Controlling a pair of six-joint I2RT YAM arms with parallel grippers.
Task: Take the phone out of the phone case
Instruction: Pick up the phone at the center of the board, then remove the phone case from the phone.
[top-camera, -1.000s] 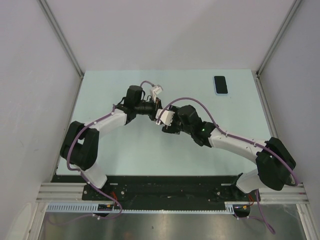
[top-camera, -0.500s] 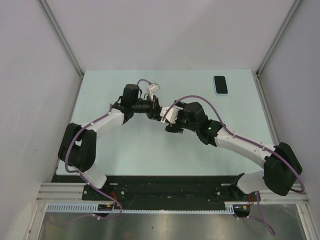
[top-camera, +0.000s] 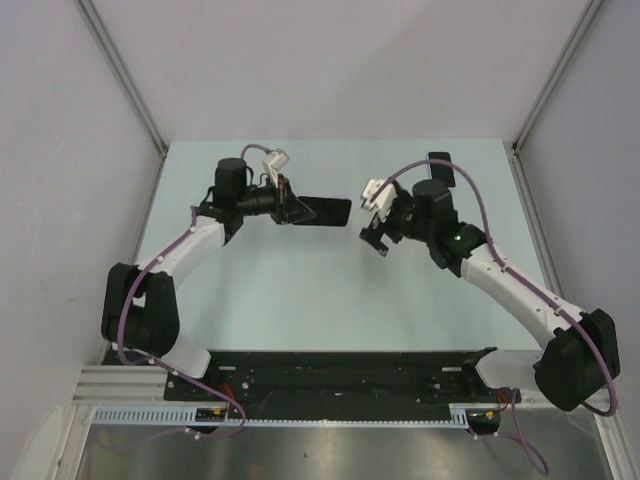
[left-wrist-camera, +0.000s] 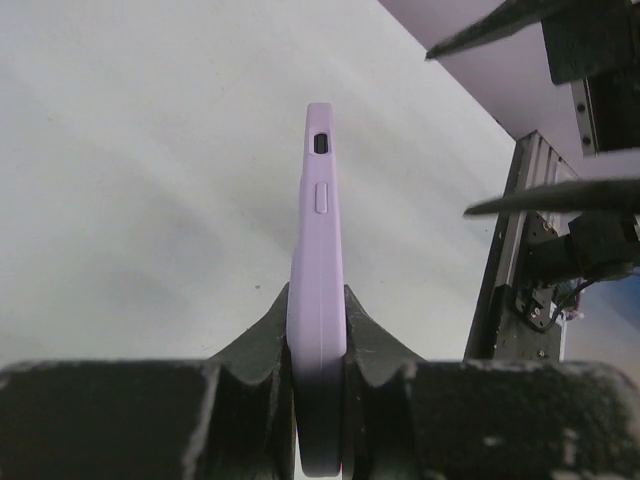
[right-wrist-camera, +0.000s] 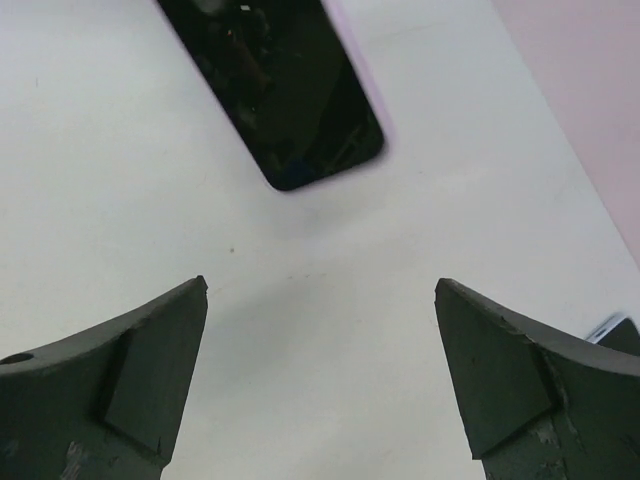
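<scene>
My left gripper (top-camera: 292, 210) is shut on one end of the lilac phone case (top-camera: 322, 212), holding it level above the table's middle. The left wrist view shows the phone case (left-wrist-camera: 318, 250) edge-on between my left gripper's (left-wrist-camera: 316, 300) jaws, with a side button and a slot showing. A dark glossy face fills the phone case (right-wrist-camera: 285, 95) in the right wrist view; I cannot tell whether this is the phone's screen. My right gripper (top-camera: 372, 232) stands open and empty just right of the case's free end, not touching it. Nothing lies between its fingers (right-wrist-camera: 150, 350).
A second dark phone with a pale rim (top-camera: 438, 158) lies on the table at the back right, partly behind my right arm. The pale green table (top-camera: 300, 300) is walled on the left, back and right by grey panels.
The two grippers were together over the table's middle. My right gripper has opened, let go and swung right and back. My left gripper has drawn left with the case.
</scene>
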